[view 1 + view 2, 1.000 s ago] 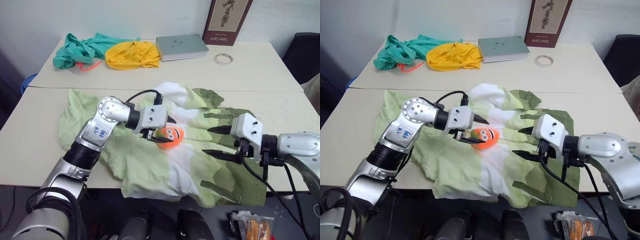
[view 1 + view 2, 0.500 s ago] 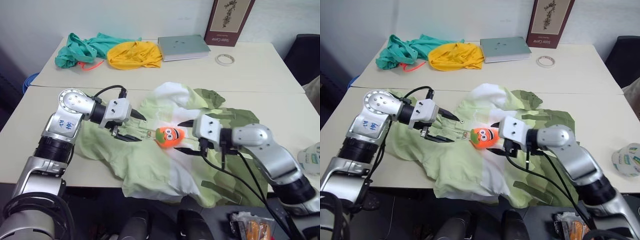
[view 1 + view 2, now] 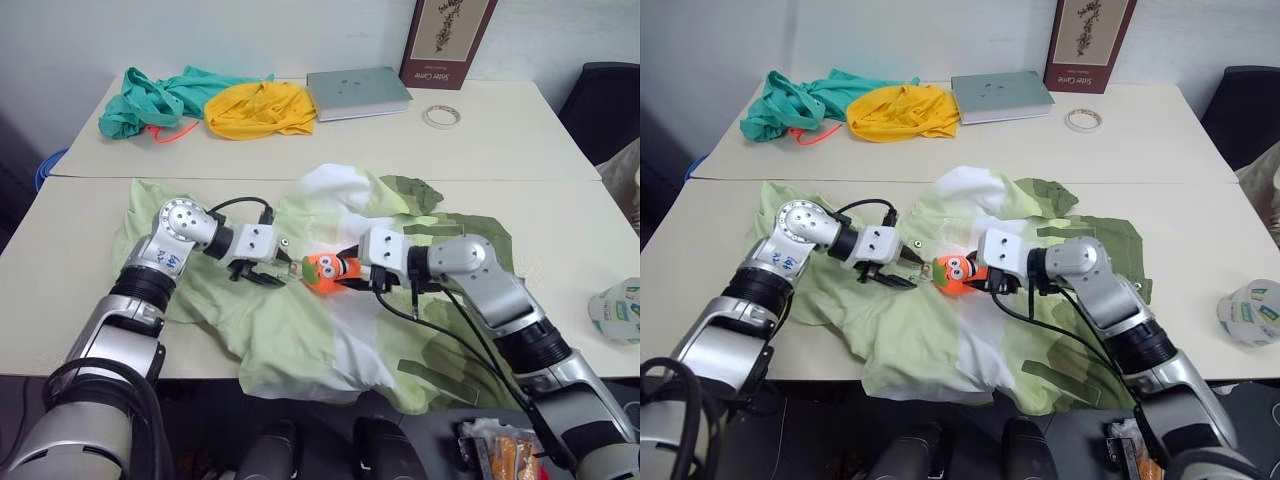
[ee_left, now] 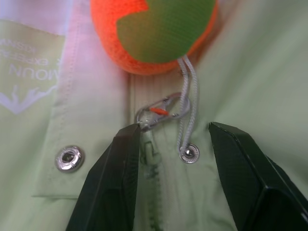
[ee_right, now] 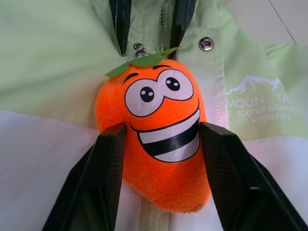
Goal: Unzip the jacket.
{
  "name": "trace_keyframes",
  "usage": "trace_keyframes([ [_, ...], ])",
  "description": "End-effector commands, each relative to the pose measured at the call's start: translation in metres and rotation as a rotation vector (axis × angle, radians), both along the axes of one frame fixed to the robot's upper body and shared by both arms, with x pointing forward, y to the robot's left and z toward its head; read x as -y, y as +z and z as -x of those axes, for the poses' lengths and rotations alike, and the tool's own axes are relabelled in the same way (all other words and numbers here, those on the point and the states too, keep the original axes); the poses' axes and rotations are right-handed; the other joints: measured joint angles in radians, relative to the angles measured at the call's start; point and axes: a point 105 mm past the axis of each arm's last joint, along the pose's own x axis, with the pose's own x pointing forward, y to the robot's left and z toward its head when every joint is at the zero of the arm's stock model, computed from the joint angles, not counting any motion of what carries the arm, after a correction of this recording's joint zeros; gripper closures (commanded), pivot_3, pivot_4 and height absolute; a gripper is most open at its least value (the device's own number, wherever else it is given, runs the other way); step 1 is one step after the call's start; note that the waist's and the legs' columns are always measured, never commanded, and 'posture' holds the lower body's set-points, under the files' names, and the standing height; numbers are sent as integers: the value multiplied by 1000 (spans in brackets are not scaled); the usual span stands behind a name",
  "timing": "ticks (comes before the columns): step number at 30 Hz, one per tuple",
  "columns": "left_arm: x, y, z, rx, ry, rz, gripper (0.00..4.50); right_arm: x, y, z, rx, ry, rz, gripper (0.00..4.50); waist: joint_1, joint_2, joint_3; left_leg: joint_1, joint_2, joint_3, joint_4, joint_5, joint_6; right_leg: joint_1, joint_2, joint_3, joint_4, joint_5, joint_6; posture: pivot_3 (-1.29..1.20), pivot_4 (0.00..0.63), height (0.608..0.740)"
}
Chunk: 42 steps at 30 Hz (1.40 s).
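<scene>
The right gripper [image 5: 161, 139] is gripping the orange plush carrot charm [image 5: 159, 144], seemingly to pull the zipper. The left gripper [image 4: 173, 144], partly open and empty, is straddling the silver clip [image 4: 161, 111] to pin the pale green hooded jacket [image 3: 300, 330].

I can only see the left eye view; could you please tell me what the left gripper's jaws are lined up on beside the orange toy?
Observer: In the left wrist view, the left gripper has its jaws open astride a small metal clip at the top of the jacket front; one jaw touches the clip's end.
Operator: Thank you. Is the toy attached to that clip?
Observer: Yes, a grey cord runs from the plush toy down to the clip.
Operator: And where is the right gripper on the toy?
Observer: In the right wrist view, the right gripper has one jaw on each side of the toy's smiling face; they press it.
</scene>
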Motion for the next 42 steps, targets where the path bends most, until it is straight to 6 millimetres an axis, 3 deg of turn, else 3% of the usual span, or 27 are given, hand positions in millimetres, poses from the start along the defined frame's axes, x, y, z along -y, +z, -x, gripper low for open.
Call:
trace_keyframes([
  [1,1,-4,-8,25,41,13,2189,1,5,1,30,12,-5,3268,-1,0,0,0,0,0,0,0,0,0,0,0,0,0,0,0,150,740],
  [4,3,-4,-8,15,52,57,2189,5,5,6,22,13,-13,4354,-1,0,0,0,0,0,1,0,0,0,0,0,2,0,0,0,150,740],
  [5,4,0,-9,-1,65,96,2189,6,5,8,18,12,-16,4475,1,0,0,0,0,0,1,0,0,0,0,0,2,0,0,0,150,740],
  [9,-2,-2,-7,-20,67,65,2189,14,4,12,18,-5,-15,4475,-1,0,0,0,-1,0,1,0,0,0,0,0,2,0,0,0,150,740],
  [14,-10,-13,-3,-66,76,18,2189,40,19,8,47,-112,-53,4475,-2,0,0,0,-1,0,1,0,0,0,-1,0,2,0,0,0,150,740],
  [16,-14,-19,-2,-74,83,5,2189,60,29,6,60,-193,-76,4475,-2,0,0,0,-1,1,1,0,0,0,-1,1,2,0,0,0,150,740],
  [19,-20,-28,0,-83,100,-9,2189,112,46,7,76,-382,-128,4475,3,0,0,0,-1,0,0,0,0,0,-2,1,2,0,0,0,150,740],
  [23,-29,-33,2,-88,121,-17,2189,187,60,26,74,-627,-164,4475,11,0,0,1,0,1,0,0,0,0,-2,1,1,0,0,0,150,740],
  [25,-32,-35,3,-89,128,-21,2189,212,61,35,74,-704,-147,4475,10,1,-1,1,1,3,0,0,0,1,-2,2,1,0,0,0,150,740],
  [28,-36,-35,3,-87,136,-25,2189,272,64,55,95,-895,-94,4475,6,2,-2,3,2,6,-1,0,0,1,-1,5,1,0,0,0,150,740],
  [30,-37,-33,3,-81,138,-19,2189,335,67,80,112,-1118,-71,4475,10,3,-2,4,2,7,-1,0,0,1,-1,6,2,0,0,0,150,740],
  [31,-37,-33,3,-73,136,-19,2189,353,65,89,111,-1177,-55,4475,13,3,-2,4,2,8,-1,0,1,1,-1,6,1,0,0,0,150,740],
  [34,-35,-33,6,-63,112,-24,2189,372,60,97,113,-1250,-57,4475,8,3,-3,6,2,12,-3,-1,2,1,-1,10,1,0,0,0,150,740],
  [38,-32,-32,6,-52,104,-16,2189,394,66,92,183,-1355,-76,4475,-3,5,-5,23,3,15,-12,-1,3,16,-1,14,-10,0,0,0,150,740],
  [42,-32,-28,4,-42,116,-1,2189,374,72,68,194,-1277,-101,4475,-5,8,-6,24,4,16,-14,-1,2,15,-1,21,-10,0,0,0,150,740],
])
